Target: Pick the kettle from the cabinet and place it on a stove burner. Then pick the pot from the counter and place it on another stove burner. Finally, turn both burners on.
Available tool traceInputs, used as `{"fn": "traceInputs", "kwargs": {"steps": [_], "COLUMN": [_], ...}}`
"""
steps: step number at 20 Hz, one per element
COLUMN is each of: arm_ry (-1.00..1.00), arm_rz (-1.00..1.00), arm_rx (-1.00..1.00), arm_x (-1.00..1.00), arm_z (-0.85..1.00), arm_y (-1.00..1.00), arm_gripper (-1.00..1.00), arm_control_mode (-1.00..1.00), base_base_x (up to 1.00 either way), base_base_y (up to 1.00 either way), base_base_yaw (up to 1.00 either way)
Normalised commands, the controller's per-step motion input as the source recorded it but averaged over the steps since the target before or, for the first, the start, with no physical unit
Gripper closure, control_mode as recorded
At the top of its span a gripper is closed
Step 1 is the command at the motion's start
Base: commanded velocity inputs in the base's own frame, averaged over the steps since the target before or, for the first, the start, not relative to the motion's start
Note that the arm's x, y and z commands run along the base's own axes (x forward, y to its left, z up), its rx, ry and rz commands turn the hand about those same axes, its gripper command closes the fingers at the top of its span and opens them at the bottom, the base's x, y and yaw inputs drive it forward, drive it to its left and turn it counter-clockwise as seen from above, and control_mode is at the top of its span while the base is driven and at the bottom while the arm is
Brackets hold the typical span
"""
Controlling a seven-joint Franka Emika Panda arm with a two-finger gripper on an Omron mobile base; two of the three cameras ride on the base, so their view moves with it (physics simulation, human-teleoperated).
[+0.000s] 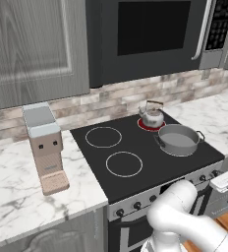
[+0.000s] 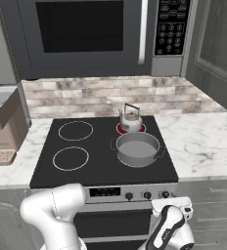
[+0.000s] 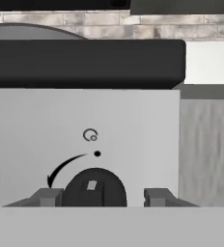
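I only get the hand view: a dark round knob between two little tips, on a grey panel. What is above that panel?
Observer: A black cooktop. The kettle stands on its back right burner, which glows red.
Operator: Is anything else on there?
Observer: Yes, the pot sits on the cooktop just in front of the kettle. No red shows around it.
Operator: And the rest of the cooktop?
Observer: The back left ring and the front left ring are thin white outlines with nothing on them.
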Motion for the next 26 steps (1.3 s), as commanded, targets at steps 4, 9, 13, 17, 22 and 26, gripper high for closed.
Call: {"fn": "traceInputs", "kwargs": {"steps": [4, 9, 13, 17, 22, 26], "arm_ry": [-0.03, 0.00, 0.00, 0.00, 0.00, 0.00], "arm_rz": [0.01, 0.00, 0.00, 0.00, 0.00, 0.00], "arm_rx": [-0.14, -0.20, -0.20, -0.19, -0.19, -0.20], "arm_x": [0.00, 0.00, 0.00, 0.00, 0.00, 0.00], "arm_z": [0.00, 0.00, 0.00, 0.00, 0.00, 0.00], "arm_y": [0.01, 0.00, 0.00, 0.00, 0.00, 0.00], "arm_gripper": [1.00, 1.00, 1.00, 1.00, 1.00, 1.00], "arm_control_mode": [-1.00, -1.00, -1.00, -1.00, -1.00, -1.00], "base_base_x": [0.00, 0.00, 0.00, 0.00, 0.00, 0.00], "base_base_y": [0.00, 0.00, 0.00, 0.00, 0.00, 0.00], "base_base_yaw": [0.00, 0.00, 0.00, 0.00, 0.00, 0.00]}}
